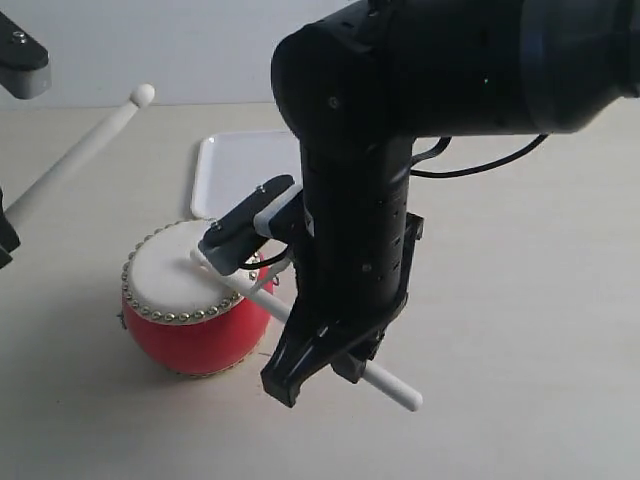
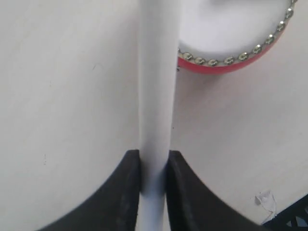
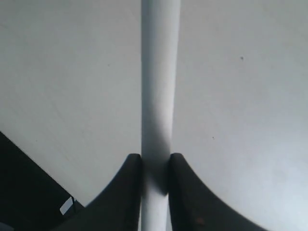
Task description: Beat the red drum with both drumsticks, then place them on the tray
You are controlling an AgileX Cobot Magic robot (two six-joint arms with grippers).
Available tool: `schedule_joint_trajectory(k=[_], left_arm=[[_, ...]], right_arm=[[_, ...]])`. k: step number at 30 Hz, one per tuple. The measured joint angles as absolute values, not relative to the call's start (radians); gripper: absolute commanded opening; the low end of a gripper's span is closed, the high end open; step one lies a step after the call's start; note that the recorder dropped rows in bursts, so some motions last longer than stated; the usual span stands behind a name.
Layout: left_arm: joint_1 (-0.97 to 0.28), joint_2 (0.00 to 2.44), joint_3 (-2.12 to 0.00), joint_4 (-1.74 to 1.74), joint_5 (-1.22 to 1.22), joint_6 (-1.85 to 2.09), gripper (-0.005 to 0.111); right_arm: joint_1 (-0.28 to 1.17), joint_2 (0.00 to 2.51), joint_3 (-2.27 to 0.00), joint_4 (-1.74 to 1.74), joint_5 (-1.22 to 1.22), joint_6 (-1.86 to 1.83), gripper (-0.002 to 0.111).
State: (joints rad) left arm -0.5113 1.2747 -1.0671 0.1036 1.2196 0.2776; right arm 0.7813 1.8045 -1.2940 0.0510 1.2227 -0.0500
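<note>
The red drum with its cream skin and gold studs stands on the table left of centre; its rim also shows in the left wrist view. At the left edge my left gripper is shut on one drumstick, raised with its bead tip high above the table. My right gripper is shut on the other drumstick, which slants down across the drum's skin. The white tray lies behind the drum, partly hidden by the right arm.
The bulky black right arm fills the middle and top of the exterior view and hides the tray's right part. A black cable loops off it. A small scrap of white debris lies on the table.
</note>
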Motion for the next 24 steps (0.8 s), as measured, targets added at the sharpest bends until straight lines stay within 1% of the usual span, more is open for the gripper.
schedule_joint_trajectory(k=[5, 10, 14, 19, 24], left_arm=[[-0.511, 1.303, -1.006, 0.104, 1.222, 0.286, 0.000], [-0.511, 1.387, -0.898, 0.085, 1.222, 0.298, 0.000], [-0.511, 1.442, -0.857, 0.040, 1.224, 0.310, 0.000], [-0.511, 1.449, -0.879, 0.032, 1.224, 0.311, 0.000], [-0.511, 1.386, -1.002, 0.059, 1.221, 0.293, 0.000]], right_arm=[[0.781, 1.747, -1.306, 0.051, 1.225, -0.050, 0.000], [0.781, 1.610, -1.378, 0.016, 1.223, -0.029, 0.000], [0.781, 1.537, -1.415, -0.034, 1.224, 0.000, 0.000], [0.781, 1.518, -1.417, -0.074, 1.224, 0.022, 0.000], [0.781, 1.518, -1.417, -0.162, 1.226, 0.031, 0.000]])
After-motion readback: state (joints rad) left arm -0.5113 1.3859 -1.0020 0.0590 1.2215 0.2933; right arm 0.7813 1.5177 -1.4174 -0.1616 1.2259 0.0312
